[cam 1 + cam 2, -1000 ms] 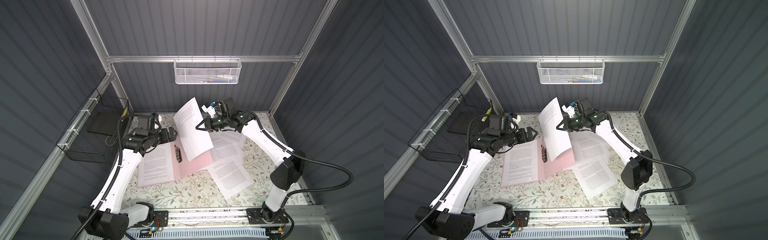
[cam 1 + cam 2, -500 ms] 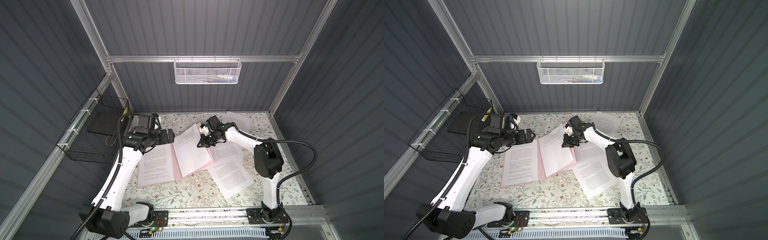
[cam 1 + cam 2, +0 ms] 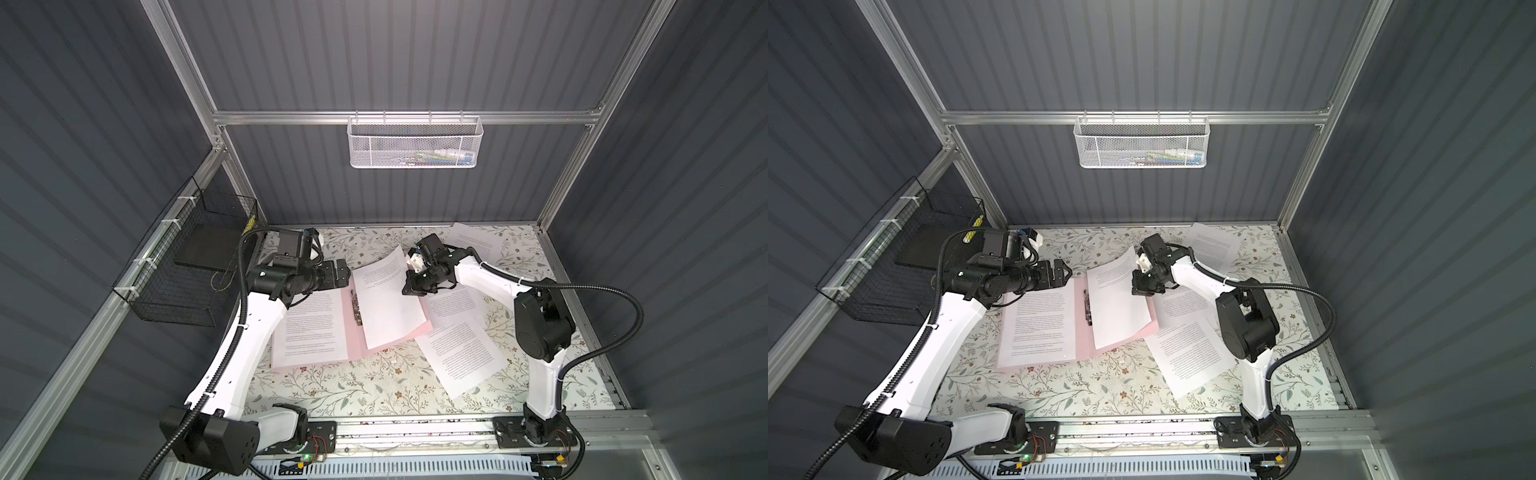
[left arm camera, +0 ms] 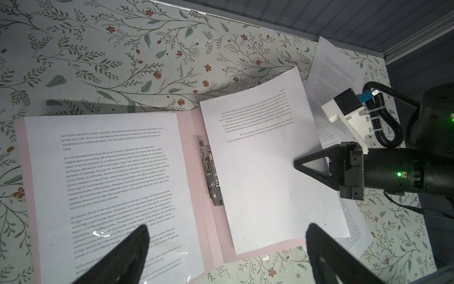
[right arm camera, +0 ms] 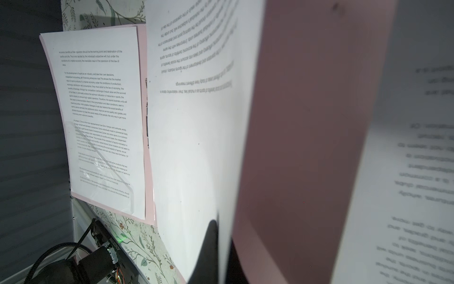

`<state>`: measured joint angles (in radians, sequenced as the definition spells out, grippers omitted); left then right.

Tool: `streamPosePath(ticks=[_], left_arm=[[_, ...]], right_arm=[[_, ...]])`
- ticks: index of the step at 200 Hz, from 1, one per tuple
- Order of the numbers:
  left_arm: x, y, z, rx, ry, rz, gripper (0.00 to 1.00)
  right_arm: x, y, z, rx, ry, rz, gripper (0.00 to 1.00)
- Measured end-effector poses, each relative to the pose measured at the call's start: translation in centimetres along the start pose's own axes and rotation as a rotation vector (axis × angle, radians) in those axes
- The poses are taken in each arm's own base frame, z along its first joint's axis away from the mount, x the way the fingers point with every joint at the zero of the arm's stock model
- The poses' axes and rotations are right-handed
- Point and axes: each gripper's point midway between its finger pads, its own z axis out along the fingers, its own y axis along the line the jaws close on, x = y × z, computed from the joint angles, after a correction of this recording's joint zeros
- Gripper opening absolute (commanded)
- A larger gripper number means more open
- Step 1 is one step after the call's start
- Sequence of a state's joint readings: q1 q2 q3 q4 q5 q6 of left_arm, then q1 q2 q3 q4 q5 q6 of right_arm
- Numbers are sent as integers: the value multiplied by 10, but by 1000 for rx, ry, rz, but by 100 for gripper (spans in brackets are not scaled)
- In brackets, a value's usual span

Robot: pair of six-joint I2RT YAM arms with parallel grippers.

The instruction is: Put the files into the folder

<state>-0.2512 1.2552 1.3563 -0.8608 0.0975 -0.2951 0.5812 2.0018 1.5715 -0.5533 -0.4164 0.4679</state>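
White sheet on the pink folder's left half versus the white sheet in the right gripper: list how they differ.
The printed white left sheet lies flat on the pink folder; the white held sheet is pinched at its edge by the right gripper. The left sheet is filled with text; the held sheet is mostly blank. The left sheet's text runs opposite to the held sheet's. Both overlie the folder.
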Motion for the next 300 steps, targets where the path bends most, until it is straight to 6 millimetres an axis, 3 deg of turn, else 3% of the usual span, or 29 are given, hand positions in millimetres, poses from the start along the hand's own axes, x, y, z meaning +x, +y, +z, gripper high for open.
streamPosePath(ticks=[138,300], left_arm=[[5,-1,7,11,26,-4,100],[9,-6,11,49,39,-4,100]], right_arm=[[9,-7,4,6,24,13,0],[14,1,9,-5,30,49,0]])
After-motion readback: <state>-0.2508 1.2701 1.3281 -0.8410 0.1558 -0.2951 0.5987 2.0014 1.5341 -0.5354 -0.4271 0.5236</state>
